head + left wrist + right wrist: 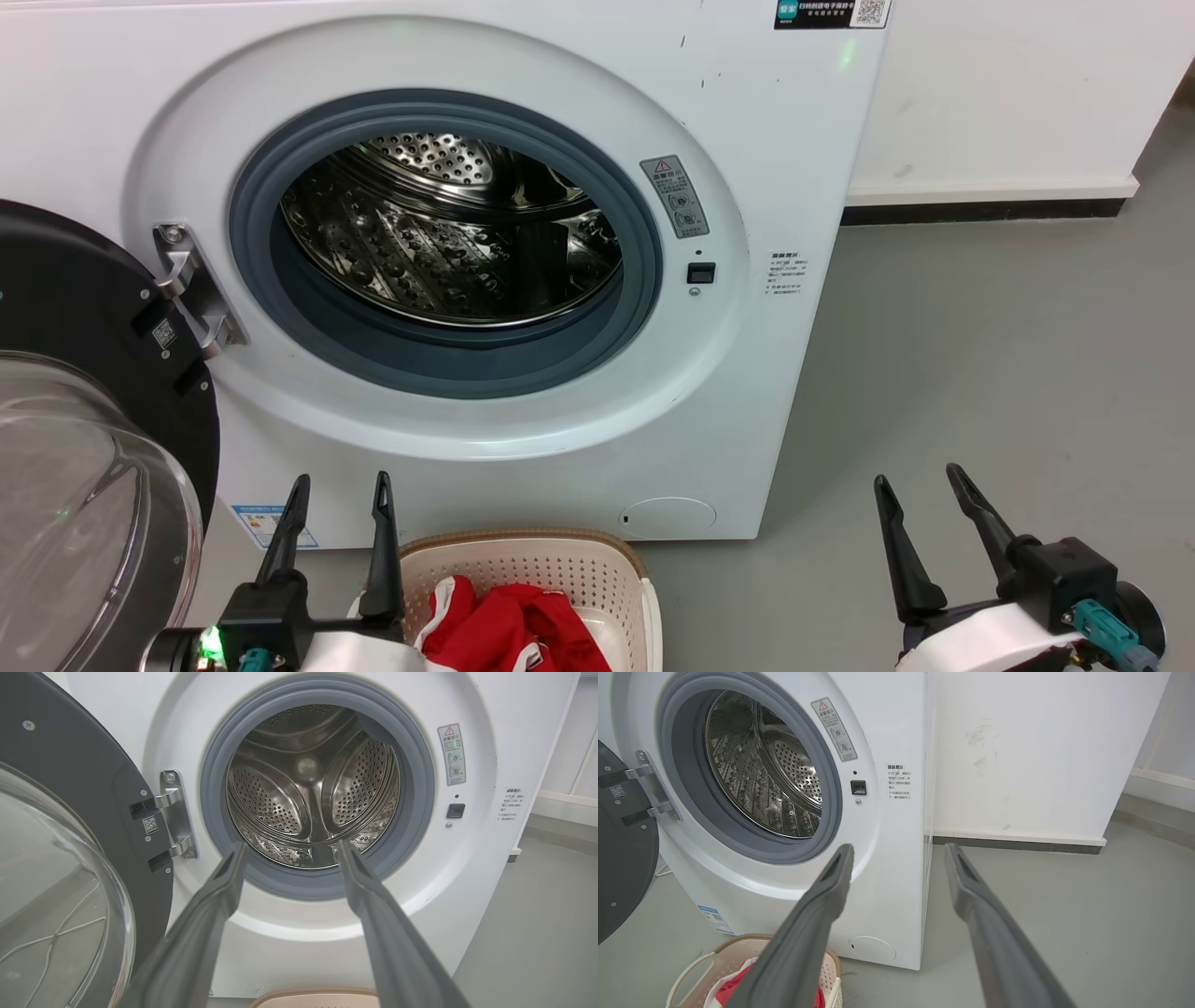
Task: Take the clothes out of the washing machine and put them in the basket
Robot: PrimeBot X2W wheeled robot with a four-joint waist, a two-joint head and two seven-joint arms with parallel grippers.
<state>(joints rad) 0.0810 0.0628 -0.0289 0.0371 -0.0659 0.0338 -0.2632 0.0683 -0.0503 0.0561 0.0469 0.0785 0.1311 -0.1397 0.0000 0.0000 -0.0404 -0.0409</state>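
Washing machine [747, 140] door [75, 308] open; clothes [509, 635] in basket [560, 560].
Red clothes lie in the basket at 6 o'clock, head view; left hand [341, 480] at 7, right hand [917, 475] at 4, both spread.

Grey floor [1008, 373], white wall [1008, 84], dark baseboard [980, 212]

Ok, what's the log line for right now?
drum: looks empty | clothes: in basket | door: open | left gripper: open | right gripper: open
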